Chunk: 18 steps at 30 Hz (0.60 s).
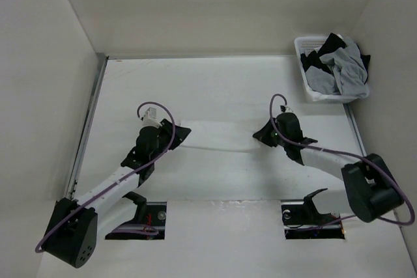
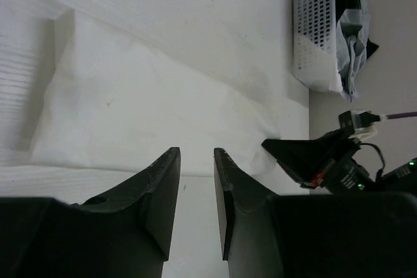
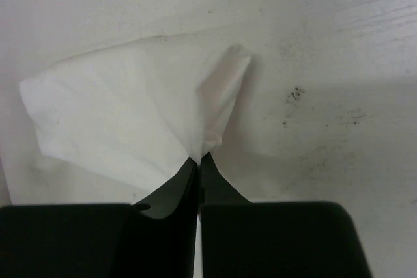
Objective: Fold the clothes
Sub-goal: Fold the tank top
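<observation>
The clothes (image 1: 218, 142) are one thin white garment lying flat on the white table between my two arms, hard to make out from above. In the left wrist view the clothes (image 2: 143, 102) spread out beyond my left gripper (image 2: 197, 154), which stands open at the cloth's near edge with nothing between its fingers. My right gripper (image 3: 199, 157) is shut on a corner of the clothes (image 3: 130, 115), and the fabric rises in a peak from its tips. From above, the left gripper (image 1: 182, 136) and right gripper (image 1: 258, 135) face each other across the garment.
A white perforated basket (image 1: 306, 83) stands at the back right, filled with grey and black garments (image 1: 342, 66). White walls close in the table on the left, back and right. The right gripper's black body (image 2: 296, 157) shows in the left wrist view.
</observation>
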Each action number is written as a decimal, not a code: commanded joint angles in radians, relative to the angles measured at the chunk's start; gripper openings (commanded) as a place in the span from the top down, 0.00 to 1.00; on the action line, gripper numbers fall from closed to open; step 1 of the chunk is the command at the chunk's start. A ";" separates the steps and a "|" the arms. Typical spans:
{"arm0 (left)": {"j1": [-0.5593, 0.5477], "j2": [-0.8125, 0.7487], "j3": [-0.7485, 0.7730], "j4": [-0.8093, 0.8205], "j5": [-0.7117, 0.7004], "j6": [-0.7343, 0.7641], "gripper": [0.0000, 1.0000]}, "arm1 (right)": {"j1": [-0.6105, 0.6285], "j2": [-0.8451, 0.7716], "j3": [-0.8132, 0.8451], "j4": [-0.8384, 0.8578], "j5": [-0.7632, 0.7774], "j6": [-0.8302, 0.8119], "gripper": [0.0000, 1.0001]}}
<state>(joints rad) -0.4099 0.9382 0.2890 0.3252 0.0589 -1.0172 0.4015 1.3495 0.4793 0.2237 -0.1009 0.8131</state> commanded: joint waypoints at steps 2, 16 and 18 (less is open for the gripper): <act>-0.049 0.030 0.044 0.060 -0.028 0.002 0.74 | 0.024 -0.140 0.065 -0.200 0.116 -0.092 0.97; -0.040 -0.078 0.062 -0.040 -0.019 -0.006 0.74 | 0.352 0.130 0.646 -0.567 0.308 -0.175 0.94; -0.013 -0.116 0.062 -0.064 -0.005 -0.001 0.74 | 0.395 0.204 0.740 -0.612 0.326 -0.170 0.94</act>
<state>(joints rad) -0.4526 0.8768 0.3031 0.2714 0.0433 -1.0218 0.7475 1.4872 1.1053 -0.2874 0.1616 0.6525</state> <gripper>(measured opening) 0.259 0.057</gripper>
